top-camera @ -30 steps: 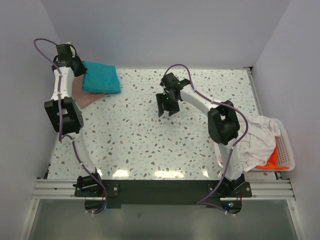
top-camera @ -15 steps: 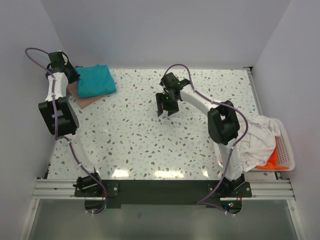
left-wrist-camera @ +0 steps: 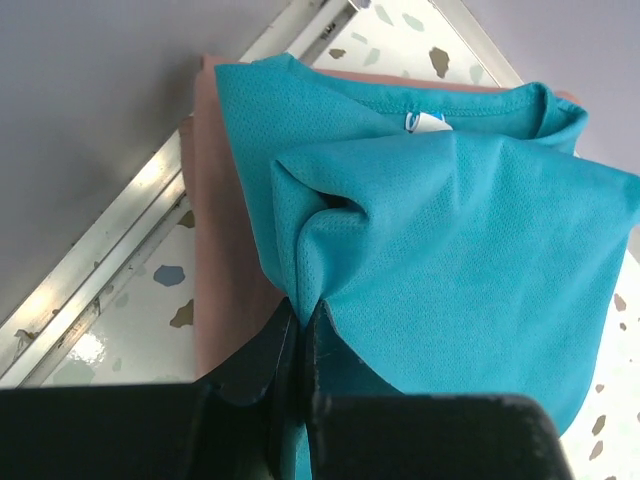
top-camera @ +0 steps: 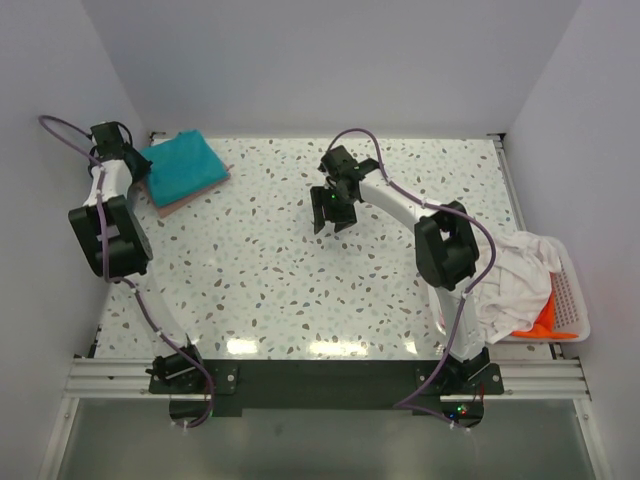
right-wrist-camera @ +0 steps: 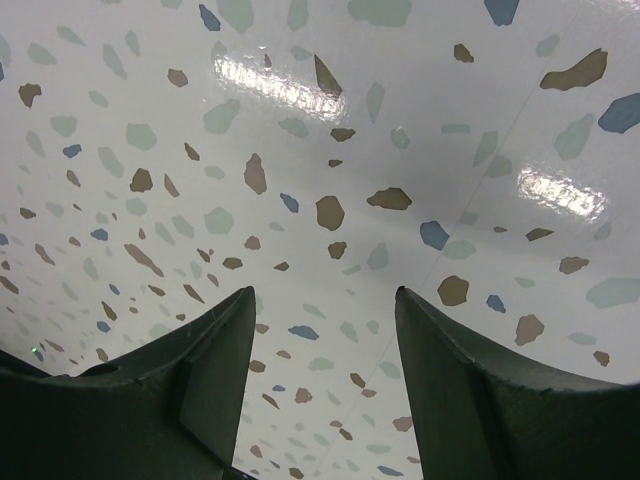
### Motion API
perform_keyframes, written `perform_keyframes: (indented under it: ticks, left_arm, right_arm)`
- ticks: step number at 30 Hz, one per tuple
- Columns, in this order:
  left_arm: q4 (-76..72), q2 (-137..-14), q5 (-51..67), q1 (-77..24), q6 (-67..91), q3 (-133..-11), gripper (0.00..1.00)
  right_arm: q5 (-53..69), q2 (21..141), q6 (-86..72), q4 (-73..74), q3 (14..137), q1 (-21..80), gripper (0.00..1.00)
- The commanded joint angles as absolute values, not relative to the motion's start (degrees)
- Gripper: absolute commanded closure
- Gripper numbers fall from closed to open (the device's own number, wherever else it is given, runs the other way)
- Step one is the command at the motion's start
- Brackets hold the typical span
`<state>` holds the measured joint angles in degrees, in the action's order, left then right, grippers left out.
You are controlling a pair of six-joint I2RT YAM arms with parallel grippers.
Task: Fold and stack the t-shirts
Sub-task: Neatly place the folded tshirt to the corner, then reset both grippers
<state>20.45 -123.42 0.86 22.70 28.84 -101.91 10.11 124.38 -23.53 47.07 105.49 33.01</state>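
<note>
A folded teal t-shirt (top-camera: 185, 166) lies on a folded dusty pink t-shirt (top-camera: 178, 203) at the table's far left corner. My left gripper (top-camera: 135, 160) is shut on the teal t-shirt's left edge; in the left wrist view its jaws (left-wrist-camera: 300, 315) pinch a fold of teal cloth (left-wrist-camera: 450, 230) above the pink shirt (left-wrist-camera: 225, 270). My right gripper (top-camera: 333, 215) hangs open and empty over the bare table centre, also in the right wrist view (right-wrist-camera: 325, 300). A white t-shirt (top-camera: 515, 275) and an orange one (top-camera: 545, 318) lie in the basket at right.
A white slotted basket (top-camera: 572, 300) stands at the table's right edge. The speckled table (top-camera: 300, 270) has a metal rail (left-wrist-camera: 110, 260) along its left side, close to the wall. Walls close the left, back and right.
My left gripper has moved left and slightly toward the front, dragging the teal t-shirt and the pink one under it with it. The right arm has not moved.
</note>
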Motion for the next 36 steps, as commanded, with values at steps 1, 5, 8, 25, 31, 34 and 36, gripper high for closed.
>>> perform_keyframes:
  ticks: [1,5,8,25,31,34,36]
  left_arm:
    - [13.97,-120.23,-2.28,24.70,33.31,-101.60,1.00]
    - [13.10,-120.15,-3.07,24.70,34.27,-99.68,1.00]
    - [11.16,-119.44,-3.17,24.78,34.89,-97.83,1.00]
    - [8.27,-106.99,-4.74,23.03,29.71,-83.86,0.06]
    - [5.97,-94.95,-10.79,19.44,26.20,-73.13,0.00]
    - [8.78,-90.19,-19.15,14.35,23.38,-68.84,0.00]
    - [9.75,-88.16,-18.82,12.40,22.42,-66.63,0.00]
  right_arm:
    - [11.16,123.31,-24.43,45.79,105.56,33.31,0.39]
    - [11.16,123.57,-24.43,45.97,105.91,33.31,0.39]
    - [11.07,123.75,-24.52,45.97,106.17,33.40,0.39]
    - [7.30,119.01,-24.43,42.28,100.74,33.40,0.37]
    - [4.40,114.35,-24.52,38.24,95.46,33.40,0.37]
    - [2.20,111.72,-24.87,35.95,92.65,33.40,0.37]
    - [0.89,109.61,-24.87,34.29,91.24,33.31,0.37]
